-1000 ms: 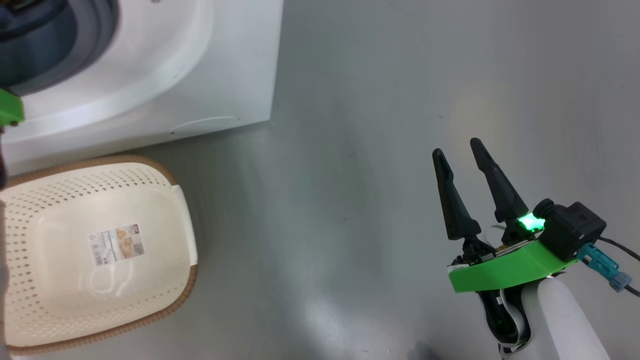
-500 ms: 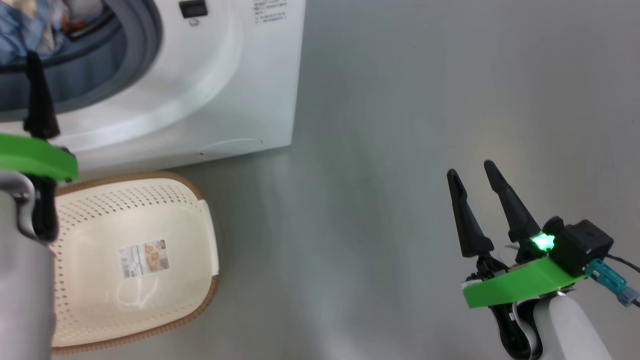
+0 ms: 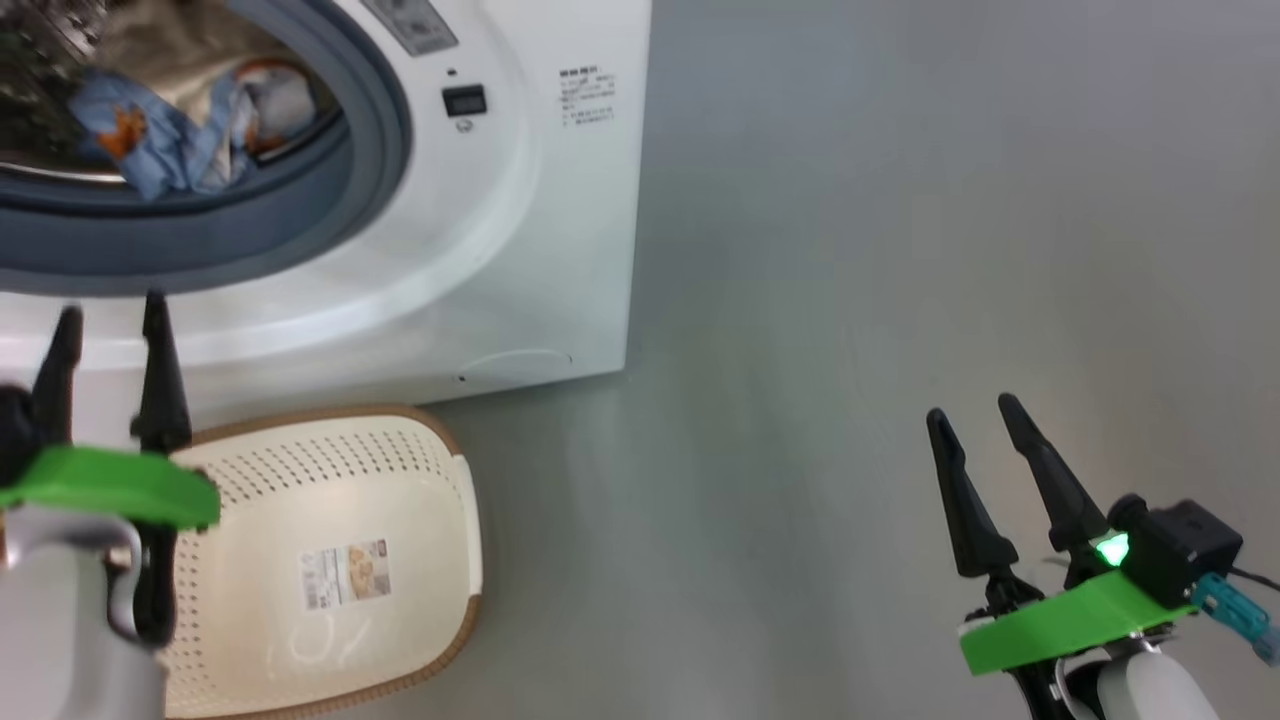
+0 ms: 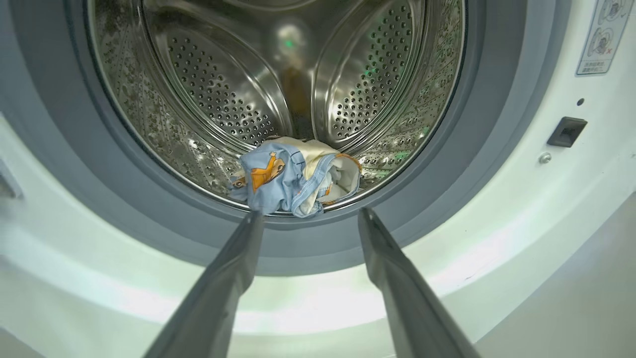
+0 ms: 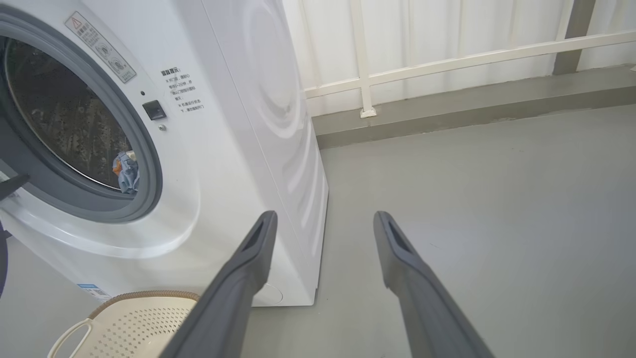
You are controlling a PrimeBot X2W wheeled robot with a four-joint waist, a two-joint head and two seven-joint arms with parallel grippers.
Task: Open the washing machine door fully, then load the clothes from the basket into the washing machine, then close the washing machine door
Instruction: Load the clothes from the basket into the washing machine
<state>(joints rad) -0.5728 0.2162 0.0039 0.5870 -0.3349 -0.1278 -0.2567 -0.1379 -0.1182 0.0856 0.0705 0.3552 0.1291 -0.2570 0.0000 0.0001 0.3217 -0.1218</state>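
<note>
1 washer, with 1 drum, 1 grey seal, 1 latch socket, 1 screw, 1 warning sticker, 1 block of print, 1 blue sticker and 1 round cap. 1 bundle of clothes; separate pieces can't be counted. 1 basket, with 1 label. 2 grippers: left gripper, right gripper; 2 fingers each, 4 total. 2 green brackets, 1 per wrist. 1 green light.
</note>
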